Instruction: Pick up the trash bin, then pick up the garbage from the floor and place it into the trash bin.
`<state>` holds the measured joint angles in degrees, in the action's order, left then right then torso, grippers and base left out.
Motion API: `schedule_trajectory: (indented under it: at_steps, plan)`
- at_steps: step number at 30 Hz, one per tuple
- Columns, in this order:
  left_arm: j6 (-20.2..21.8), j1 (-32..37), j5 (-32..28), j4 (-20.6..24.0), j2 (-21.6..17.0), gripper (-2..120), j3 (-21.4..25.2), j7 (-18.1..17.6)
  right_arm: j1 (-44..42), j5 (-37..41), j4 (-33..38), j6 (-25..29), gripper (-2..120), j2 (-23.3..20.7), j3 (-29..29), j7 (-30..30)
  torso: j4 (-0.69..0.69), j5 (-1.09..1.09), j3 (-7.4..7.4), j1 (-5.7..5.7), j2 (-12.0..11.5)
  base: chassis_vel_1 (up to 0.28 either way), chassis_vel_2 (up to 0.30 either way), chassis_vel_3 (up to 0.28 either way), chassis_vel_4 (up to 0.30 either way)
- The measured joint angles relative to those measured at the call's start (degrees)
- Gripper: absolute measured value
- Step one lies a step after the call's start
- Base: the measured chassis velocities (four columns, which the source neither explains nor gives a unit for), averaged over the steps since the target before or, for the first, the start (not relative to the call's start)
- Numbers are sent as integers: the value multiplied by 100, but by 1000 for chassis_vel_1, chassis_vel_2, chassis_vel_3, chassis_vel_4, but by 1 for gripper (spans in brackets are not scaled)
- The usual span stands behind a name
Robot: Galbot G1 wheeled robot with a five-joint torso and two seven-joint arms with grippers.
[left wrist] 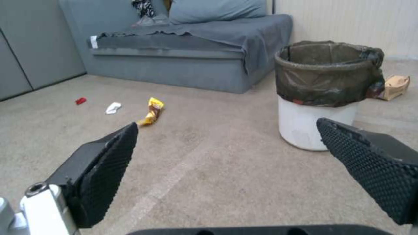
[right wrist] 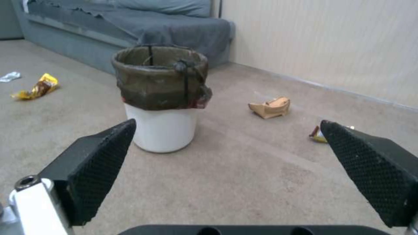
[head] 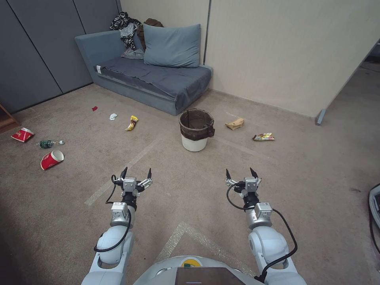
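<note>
Standing upright, trash bin (head: pixel 195 130) ahead between 2 spread claws.

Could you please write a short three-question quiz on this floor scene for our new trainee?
1. True or false: the trash bin stands upright on the carpet, apart from both grippers.
2. Which lies on the robot's right of the bin? A) the red cups B) the crumpled brown paper bag C) the white tissue
3. Fill in: the left gripper and the right gripper are both ____.

Key
1. True; nothing grips it.
2. B; the crumpled brown paper bag lies there, while the red cups and the white tissue lie to the left.
3. Open, holding nothing.
</note>
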<state>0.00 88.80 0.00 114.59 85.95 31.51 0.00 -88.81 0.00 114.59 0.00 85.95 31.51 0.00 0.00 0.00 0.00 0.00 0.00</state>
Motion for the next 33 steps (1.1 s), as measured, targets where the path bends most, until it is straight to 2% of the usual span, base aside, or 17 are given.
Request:
schedule_trajectory:
  at_steps: [14, 17, 21, 22, 23, 24, 25, 26, 27, 28, 31, 33]
  plan:
    - [0, 0, 0, 0, 0, 99, 0, 0, 0, 0, 5, -5, 100, 2, 5, 0, 0, 0, 0, 0, 0, 0, 0, 0, 0]
    - [15, -1, 0, 12, -2, 99, 0, -5, 10, 0, 103, -47, 100, 26, 75, -1, 1, 0, 0, 0, 0, 0, 0, 0, 0]
    - [206, -9, 13, 206, -34, 100, 52, -66, 96, 3, 665, -238, 100, 151, 423, 10, -2, -1, -1, 0, 1, 0, 0, 0, 0]
    - [349, -4, 20, 285, -44, 100, 41, -86, 109, 44, 862, -331, 100, 221, 539, -10, 6, -2, 1, 0, -1, 0, 0, 0, 0]
    - [477, -5, 32, 396, -73, 100, 76, -123, 131, 87, 972, -370, 100, 270, 639, 0, -1, 3, 2, 2, -1, 0, 0, 0, 0]
    - [477, -5, 32, 396, -73, 100, 76, -123, 131, 87, 972, -370, 100, 270, 639, 0, -1, 3, 2, 2, -1, 0, 0, 0, 0]
    - [856, -24, 70, 726, -142, 100, 134, -230, 183, 144, 1088, -365, 100, 307, 716, -3, 0, -3, -1, 1, 1, 0, 0, 0, 0]
    - [1284, -32, 113, 1057, -213, 100, 207, -344, 177, 190, 1077, -332, 100, 322, 728, -38, -1, 3, 1, 1, 0, 0, 0, 0, 0]
    - [1284, -32, 113, 1057, -213, 100, 207, -344, 177, 190, 1077, -332, 100, 322, 728, -38, -1, 3, 1, 1, 0, 0, 0, 0, 0]
    - [1682, -46, 154, 1387, -280, 100, 269, -454, 216, 195, 1009, -43, 100, 323, 739, -38, 1, -1, -1, 1, 0, 0, 0, 0, 0]
    - [1862, -54, 120, 1506, -306, 100, 265, -579, 249, 172, 932, 125, 100, 329, 743, -12, 1, 4, -1, 1, 0, 0, 0, 0, 0]
    - [1901, -54, 96, 1514, -308, 100, 244, -621, 257, 165, 894, 176, 100, 324, 742, -1, 0, -2, 0, 1, 0, 0, 0, 0, 0]
